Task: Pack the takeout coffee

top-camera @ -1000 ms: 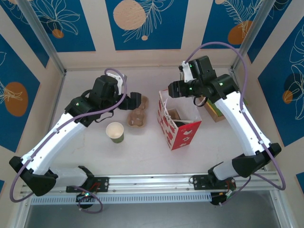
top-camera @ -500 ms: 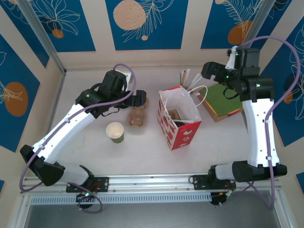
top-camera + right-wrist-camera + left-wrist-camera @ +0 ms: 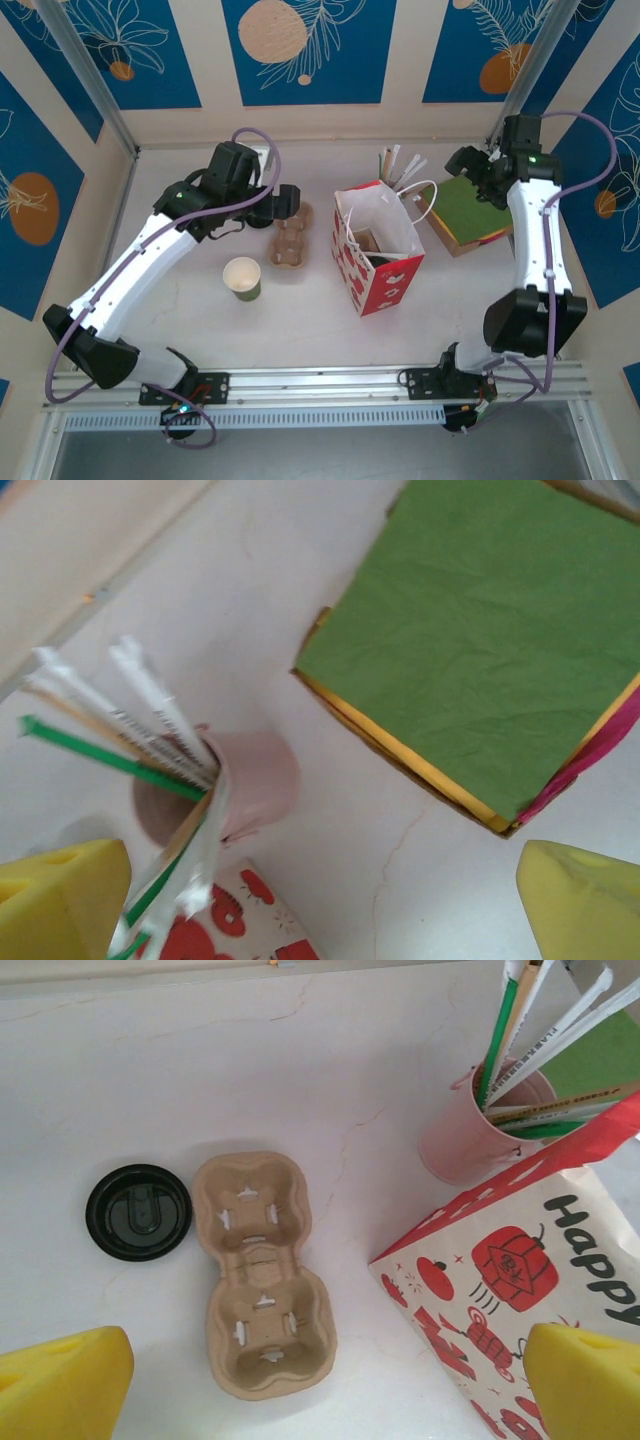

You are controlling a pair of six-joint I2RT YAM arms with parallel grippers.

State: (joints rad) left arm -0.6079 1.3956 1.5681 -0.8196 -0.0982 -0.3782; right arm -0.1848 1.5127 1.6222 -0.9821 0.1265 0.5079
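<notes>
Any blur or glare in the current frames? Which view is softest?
Top external: sharp, even light, soft shadows, no glare on the white table. Left wrist: brown pulp two-cup carrier and round black plastic lid crisp; the left tool's yellow fingertips out of focus. Right wrist: softest, wrapped straws in the pink cup smeared, green napkin stack slightly soft.

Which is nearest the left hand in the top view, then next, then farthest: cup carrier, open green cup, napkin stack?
1. Cup carrier, right beside the left hand, toward the bases.
2. Open green cup, farther toward the bases.
3. Napkin stack, far right, beyond the bag.
</notes>
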